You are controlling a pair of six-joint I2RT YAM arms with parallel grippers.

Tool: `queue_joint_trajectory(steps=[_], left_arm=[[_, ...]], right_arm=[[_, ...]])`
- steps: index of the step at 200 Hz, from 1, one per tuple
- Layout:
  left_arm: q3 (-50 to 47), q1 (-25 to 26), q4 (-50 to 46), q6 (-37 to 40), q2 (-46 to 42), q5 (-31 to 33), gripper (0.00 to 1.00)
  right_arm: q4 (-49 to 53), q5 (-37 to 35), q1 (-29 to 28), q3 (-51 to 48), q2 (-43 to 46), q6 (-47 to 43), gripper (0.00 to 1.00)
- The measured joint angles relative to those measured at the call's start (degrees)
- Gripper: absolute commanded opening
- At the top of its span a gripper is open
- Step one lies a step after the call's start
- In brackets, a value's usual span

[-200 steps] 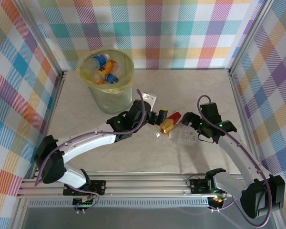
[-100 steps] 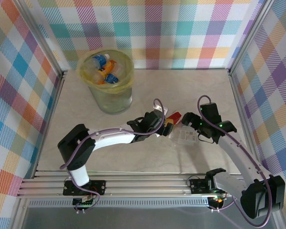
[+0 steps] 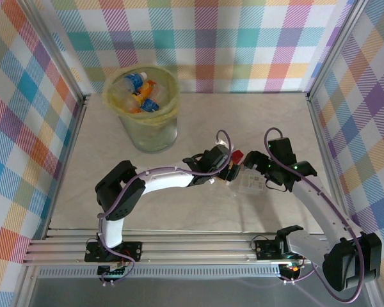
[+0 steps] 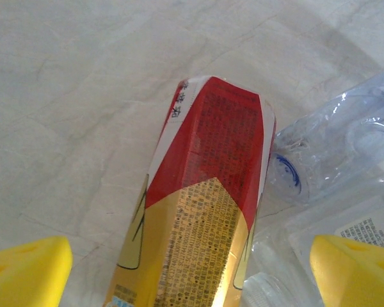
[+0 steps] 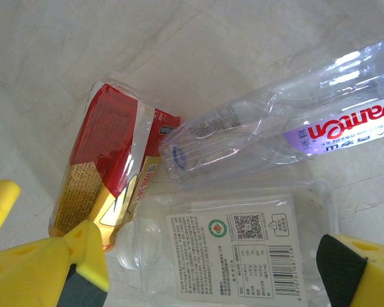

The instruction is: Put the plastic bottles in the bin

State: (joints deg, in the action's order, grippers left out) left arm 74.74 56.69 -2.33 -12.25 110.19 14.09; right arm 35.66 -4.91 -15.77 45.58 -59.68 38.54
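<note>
- Done so far: the bin point(image 3: 155, 134) already holds several bottles point(image 3: 141, 93), some with blue labels, some orange. It stands well apart from both claws, off beyond the left claw's side toward the back wall.
- Left to do: three bottles lie bunched on the table point(image 3: 115, 166), all touching or overlapping, right under the two claws.
- The left claw point(image 4: 192, 268) is spread wide, with one yellow pad either side of the red-and-gold bottle point(image 4: 208, 192). There is clear space at both pads, so nothing is gripped yet. The bottle lies lengthwise between the pads, its red end pointing away from the claw.
- The right claw point(image 5: 205, 268) is also fully spread and holds nothing. The flat clear bottle with the white label point(image 5: 233, 246) lies directly between its pads.
- Just beyond that one, farther from the right claw, lies the clear bottle with the purple label point(image 5: 288, 137). Its blue-ringed mouth butts against the red-and-gold bottle.
- My judgement: the task is well past halfway. The step in hand is the left claw's pick of the red-and-gold bottle, with closing, lifting and carrying it to the bin all not yet done.
</note>
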Motion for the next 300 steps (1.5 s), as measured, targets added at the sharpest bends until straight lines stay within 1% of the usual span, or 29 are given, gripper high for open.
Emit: queue_joint_trajectory(steps=[50, 83, 143, 177, 181, 188, 246, 275, 300], left_arm=[[2.21, -0.39, -0.7, -0.9, 3.91, -2.58, 0.95], [2.82, -1.16, -0.68, -3.04, 5.25, -3.17, 0.93], [2.86, -3.3, -2.25, -6.88, 6.25, -2.47, 0.86], [2.86, -4.11, -2.67, -8.94, 6.62, -1.97, 0.84], [2.86, -4.22, -2.73, -9.14, 6.64, -1.95, 0.82], [2.86, -4.28, -2.91, -9.44, 6.64, -1.81, 0.81], [2.86, -4.61, -3.63, -11.65, 6.64, 0.13, 0.78], [2.86, -5.09, -3.72, -12.28, 6.67, 1.05, 0.78], [2.86, -5.25, -3.74, -12.41, 6.93, 1.97, 0.85]], right_arm=[[0.35, -0.24, 0.0, 0.0, 0.26, -0.02, 1.0], [0.46, -0.46, 0.0, 0.0, 0.55, -0.02, 1.0], [0.44, -0.59, 0.0, 0.0, 0.68, -0.02, 1.0], [0.42, -0.57, 0.0, 0.0, 0.68, -0.02, 1.0], [0.42, -0.57, 0.0, 0.0, 0.66, -0.02, 1.0], [0.42, -0.57, 0.0, 0.0, 0.63, -0.02, 1.0], [0.39, -0.5, 0.0, 0.0, 0.57, 0.0, 1.0], [0.39, -0.39, 0.0, 0.0, 0.57, 0.0, 1.0], [0.35, -0.39, 0.0, -0.02, 0.57, 0.0, 1.0]])
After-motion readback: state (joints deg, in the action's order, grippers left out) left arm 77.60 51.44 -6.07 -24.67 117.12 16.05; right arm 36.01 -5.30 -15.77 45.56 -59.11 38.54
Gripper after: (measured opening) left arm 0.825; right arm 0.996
